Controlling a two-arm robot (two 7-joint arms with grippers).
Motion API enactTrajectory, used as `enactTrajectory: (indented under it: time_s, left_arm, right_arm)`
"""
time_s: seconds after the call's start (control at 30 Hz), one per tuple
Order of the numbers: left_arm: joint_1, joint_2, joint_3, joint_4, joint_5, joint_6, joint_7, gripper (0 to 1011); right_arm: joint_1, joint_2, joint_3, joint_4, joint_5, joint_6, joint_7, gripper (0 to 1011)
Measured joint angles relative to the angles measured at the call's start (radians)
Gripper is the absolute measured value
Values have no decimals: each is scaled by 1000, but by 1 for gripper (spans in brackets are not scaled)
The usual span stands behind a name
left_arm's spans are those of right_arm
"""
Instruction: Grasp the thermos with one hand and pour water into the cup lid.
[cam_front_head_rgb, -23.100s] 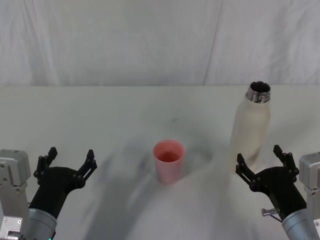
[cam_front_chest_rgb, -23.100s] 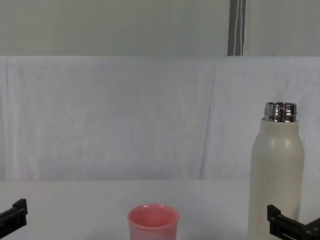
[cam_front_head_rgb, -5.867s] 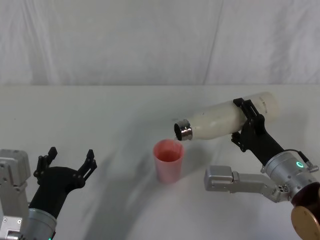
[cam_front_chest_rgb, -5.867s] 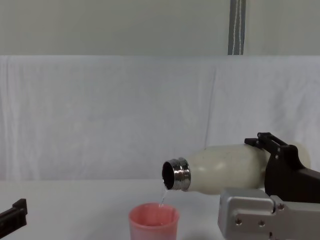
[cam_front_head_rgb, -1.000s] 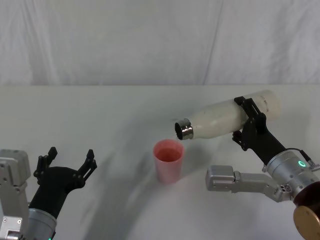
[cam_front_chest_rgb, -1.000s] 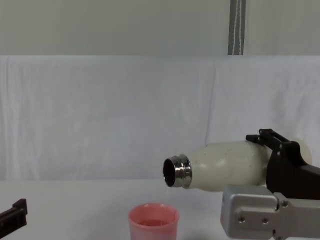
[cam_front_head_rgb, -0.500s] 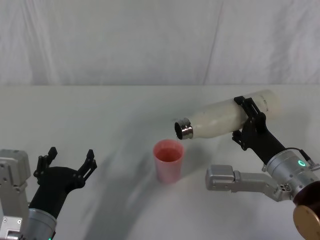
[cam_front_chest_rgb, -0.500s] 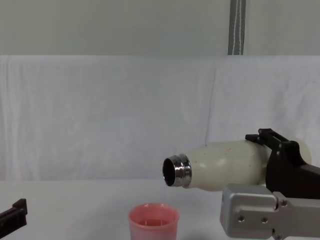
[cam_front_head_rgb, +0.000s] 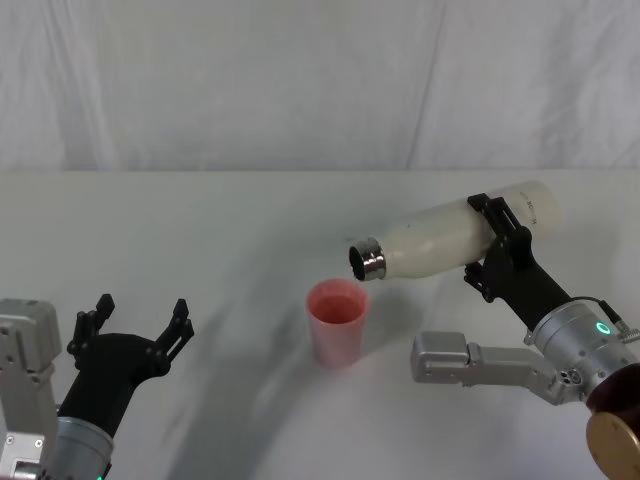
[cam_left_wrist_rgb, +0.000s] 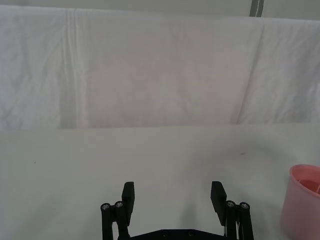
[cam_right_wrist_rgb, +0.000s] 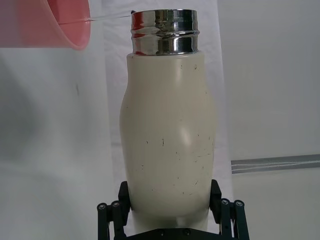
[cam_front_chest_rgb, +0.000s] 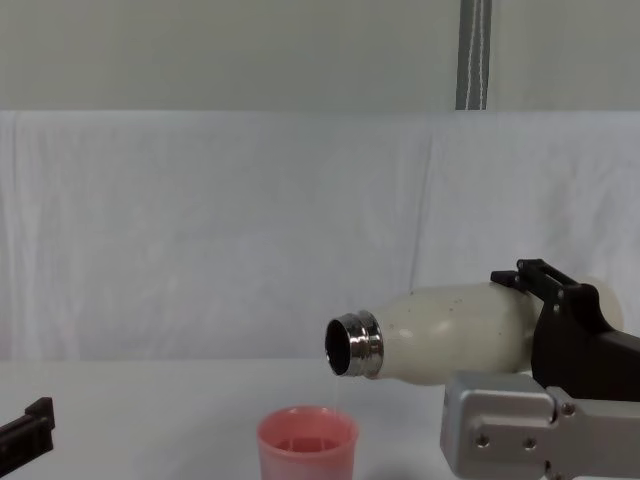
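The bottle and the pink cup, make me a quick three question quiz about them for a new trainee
1. True or false: the bottle stands upright on the table.
2. Which gripper holds the bottle? A) left B) right C) both
3. Fill in: the bottle's steel mouth hangs above the pink ____.

Key
1. False. It is held off the table, tipped nearly on its side, mouth toward the cup.
2. B. The right gripper is clamped around the bottle's lower body; the left gripper sits open near the table's front left, apart from both things.
3. cup
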Motion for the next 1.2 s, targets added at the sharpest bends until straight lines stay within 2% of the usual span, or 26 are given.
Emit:
enactTrajectory:
  time_s: [1.2]
  left_arm:
    - [0,0,0,0,0,0,0,1001]
  right_arm:
    - [-2,2,-2,-2,-1,0,0,950]
